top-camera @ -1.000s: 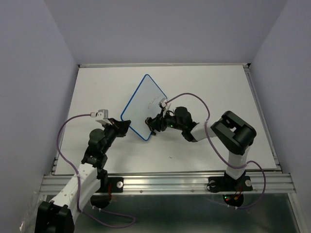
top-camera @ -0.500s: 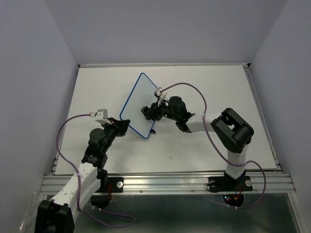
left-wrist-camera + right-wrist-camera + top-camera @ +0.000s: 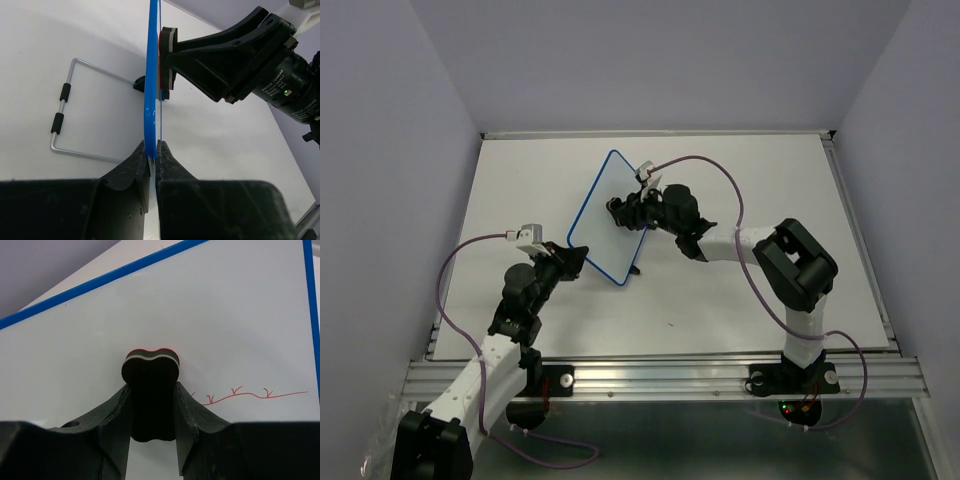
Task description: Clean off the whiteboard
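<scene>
Blue plastic frames the whiteboard [image 3: 603, 228], which stands on edge near the middle of the tabletop [image 3: 750, 180], a little toward its left side, with its writing face turned to the right edge. From the left wrist camera the whiteboard [image 3: 150, 100] is seen edge-on as a thin blue strip. A bent wire stand [image 3: 61, 107] with two black sleeves lies out flat on the table behind it.

The left gripper [image 3: 576, 260] is closed on the board's frame at its near-left edge. Up close, the left gripper [image 3: 153, 150] has both fingers pressed tight against either side of the blue rim.

The right gripper [image 3: 623, 209] reaches in from the right, near the middle of the board's length. It is clamped on a black eraser [image 3: 150, 365], gripping it by its sides. The eraser's front is against the white surface, with a thin red layer showing at its contact edge. The left wrist view also shows the eraser [image 3: 169, 45] flat against the board's face.

On the whiteboard [image 3: 225, 315] a red scribble [image 3: 250, 394] runs as a thin line with small ticks, just to the right of the eraser and reaching toward the blue frame. The surface above and to the left of the eraser looks white.
</scene>
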`<state>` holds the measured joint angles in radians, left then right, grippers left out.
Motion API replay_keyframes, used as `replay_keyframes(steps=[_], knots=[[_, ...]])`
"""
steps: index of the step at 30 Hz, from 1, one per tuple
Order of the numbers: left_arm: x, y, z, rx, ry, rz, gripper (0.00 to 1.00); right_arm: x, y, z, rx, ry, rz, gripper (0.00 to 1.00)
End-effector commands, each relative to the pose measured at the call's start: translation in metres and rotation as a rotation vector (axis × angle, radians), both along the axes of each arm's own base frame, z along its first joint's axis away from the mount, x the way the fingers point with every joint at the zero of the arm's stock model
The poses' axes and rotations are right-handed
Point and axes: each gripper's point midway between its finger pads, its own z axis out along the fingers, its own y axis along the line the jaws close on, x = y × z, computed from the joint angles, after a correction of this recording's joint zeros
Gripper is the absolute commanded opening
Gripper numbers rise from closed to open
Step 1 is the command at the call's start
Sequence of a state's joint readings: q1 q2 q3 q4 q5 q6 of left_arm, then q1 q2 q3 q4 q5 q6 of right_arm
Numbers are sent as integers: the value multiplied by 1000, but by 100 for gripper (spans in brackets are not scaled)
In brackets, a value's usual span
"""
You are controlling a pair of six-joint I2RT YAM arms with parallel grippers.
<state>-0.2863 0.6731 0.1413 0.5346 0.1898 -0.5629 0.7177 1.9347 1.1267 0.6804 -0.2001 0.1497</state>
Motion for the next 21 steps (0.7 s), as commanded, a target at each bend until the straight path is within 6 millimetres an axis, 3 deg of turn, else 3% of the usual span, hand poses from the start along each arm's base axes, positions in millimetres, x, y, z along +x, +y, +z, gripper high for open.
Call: replay_keyframes(steps=[1, 15, 21], knots=[[-11, -12, -13, 32, 57, -87, 0, 24, -1, 11, 24, -49, -42, 1], [-11, -12, -13, 32, 54, -87, 0, 81, -60, -46, -8, 68, -202, 1], [-11, -13, -13, 33, 54, -89, 0, 86, -65, -55, -30, 75, -208, 1]])
